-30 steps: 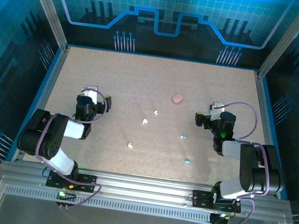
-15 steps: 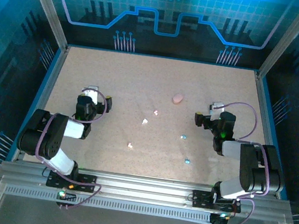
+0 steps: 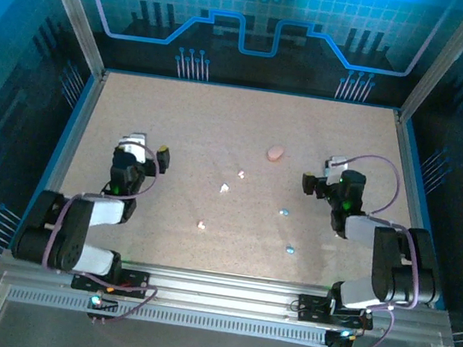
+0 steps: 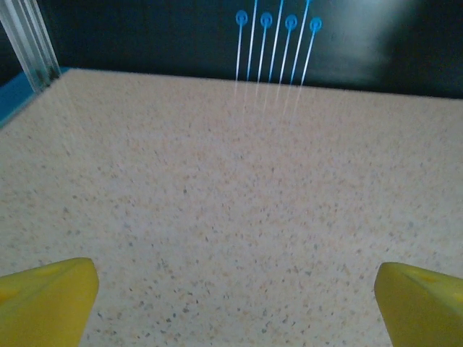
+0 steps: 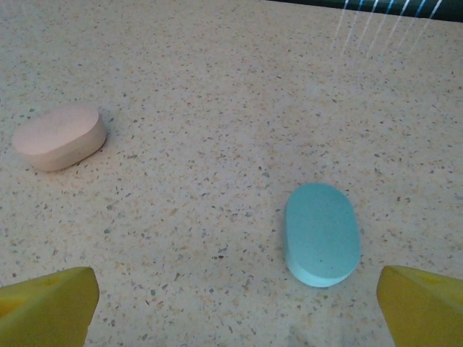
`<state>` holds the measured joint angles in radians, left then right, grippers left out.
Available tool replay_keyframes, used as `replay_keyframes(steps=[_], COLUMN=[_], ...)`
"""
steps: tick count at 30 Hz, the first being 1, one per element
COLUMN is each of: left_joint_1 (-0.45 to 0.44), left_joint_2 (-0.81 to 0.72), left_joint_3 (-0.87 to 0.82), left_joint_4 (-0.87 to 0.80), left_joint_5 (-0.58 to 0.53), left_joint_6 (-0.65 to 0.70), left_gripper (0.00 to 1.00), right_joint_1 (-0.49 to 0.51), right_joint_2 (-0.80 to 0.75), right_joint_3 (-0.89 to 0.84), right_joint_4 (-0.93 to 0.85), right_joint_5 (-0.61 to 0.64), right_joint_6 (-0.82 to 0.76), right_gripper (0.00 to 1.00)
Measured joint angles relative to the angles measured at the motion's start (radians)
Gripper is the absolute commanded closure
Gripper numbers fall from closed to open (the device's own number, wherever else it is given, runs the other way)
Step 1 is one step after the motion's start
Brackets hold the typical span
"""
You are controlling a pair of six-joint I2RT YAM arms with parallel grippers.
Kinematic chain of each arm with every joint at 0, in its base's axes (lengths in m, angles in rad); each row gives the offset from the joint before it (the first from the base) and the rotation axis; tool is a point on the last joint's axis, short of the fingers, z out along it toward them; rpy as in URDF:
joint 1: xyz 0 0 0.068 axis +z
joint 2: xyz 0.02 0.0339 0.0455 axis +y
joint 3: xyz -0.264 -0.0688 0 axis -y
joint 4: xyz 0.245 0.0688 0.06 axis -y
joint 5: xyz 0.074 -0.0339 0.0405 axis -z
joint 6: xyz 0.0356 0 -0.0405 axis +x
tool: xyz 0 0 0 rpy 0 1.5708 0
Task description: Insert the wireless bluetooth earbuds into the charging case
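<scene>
A: Locating the wireless bluetooth earbuds [image 3: 224, 188]: where are they?

B: Five tiny pieces, white and pale blue, scattered between the left gripper [image 3: 150, 147] and the right gripper [image 3: 320, 174], well apart from both.

A: Advice?

B: I'd open the teal charging case [image 5: 322, 233], which looks closed just ahead of the right gripper, then pinch each bud gently from above.

A: Arm poses?

B: Both grippers gape wide and empty, low over the table [image 4: 217, 181], elbows folded back.
</scene>
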<state>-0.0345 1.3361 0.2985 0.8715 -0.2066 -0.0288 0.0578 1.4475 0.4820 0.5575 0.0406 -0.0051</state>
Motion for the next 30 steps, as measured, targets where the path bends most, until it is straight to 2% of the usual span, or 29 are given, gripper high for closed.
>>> replay_keyframes(steps=[8, 14, 19, 25, 28, 30], left_joint_1=[0.0, 0.0, 0.01, 0.004, -0.053, -0.125], left_joint_2=[-0.223, -0.304, -0.35, -0.304, -0.261, -0.234], left_joint_3=[0.106, 0.239, 0.259, 0.343, 0.382, 0.398], left_joint_4=[-0.255, -0.485, -0.602, -0.715, -0.734, -0.745], left_joint_5=[-0.024, -0.031, 0.025, 0.209, 0.259, 0.275], left_joint_6=[-0.064, -0.192, -0.283, -0.374, -0.406, -0.417], left_gripper=[0.01, 0.01, 0.01, 0.01, 0.01, 0.01], right_joint_1=[-0.032, -0.081, -0.139, -0.192, -0.213, -0.223], right_joint_2=[-0.106, 0.003, 0.051, 0.097, 0.13, 0.16], right_joint_3=[0.236, 0.565, 0.606, 0.612, 0.639, 0.666], right_joint_4=[-0.367, -0.737, -0.847, -0.916, -0.943, -0.961], right_joint_5=[0.033, 0.025, -0.114, -0.201, -0.218, -0.227], right_joint_6=[0.169, 0.304, 0.336, 0.357, 0.361, 0.36], right_gripper=[0.0, 0.0, 0.0, 0.03, 0.07, 0.09])
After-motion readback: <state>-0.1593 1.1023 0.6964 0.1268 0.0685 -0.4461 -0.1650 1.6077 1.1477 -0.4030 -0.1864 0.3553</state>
